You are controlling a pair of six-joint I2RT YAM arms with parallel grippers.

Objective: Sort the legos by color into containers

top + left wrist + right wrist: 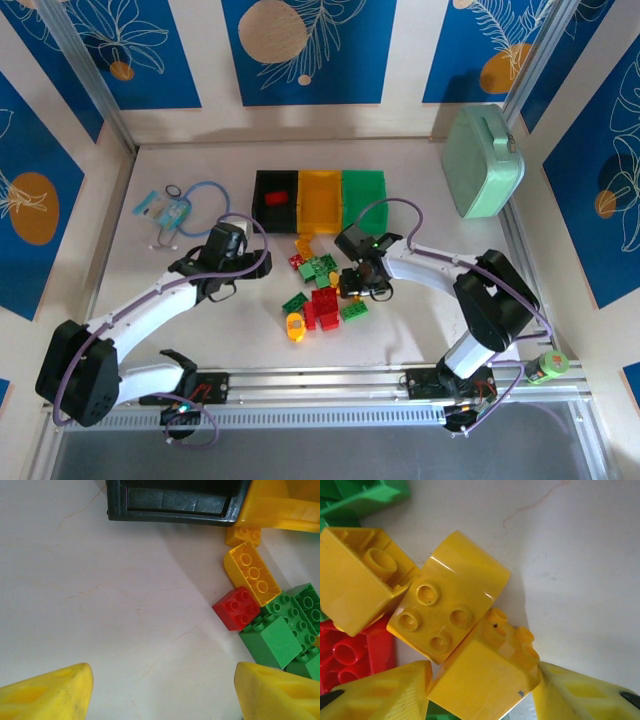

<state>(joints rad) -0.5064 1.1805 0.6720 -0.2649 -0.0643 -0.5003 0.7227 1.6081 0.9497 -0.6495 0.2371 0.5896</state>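
Three bins stand in a row at the back: black [275, 200] with a red brick [277, 198] in it, yellow [319, 200] and green [363, 192]. Loose red, green and yellow legos [320, 290] lie in front of them. My right gripper [482, 690] is closing on a yellow lego [490, 675], one finger on either side of it, next to a curved yellow brick [447, 612] and a red one [345, 655]. My left gripper [162, 690] is open above bare table, left of a red lego [236, 607] and green ones [270, 640], with the black bin [170, 502] ahead.
A pale mint case [483, 160] lies at the back right. A blue cable and a small packet [175, 210] sit at the back left. An aluminium rail [320, 385] runs along the near edge, and a green-capped object [545, 367] rests at its right end.
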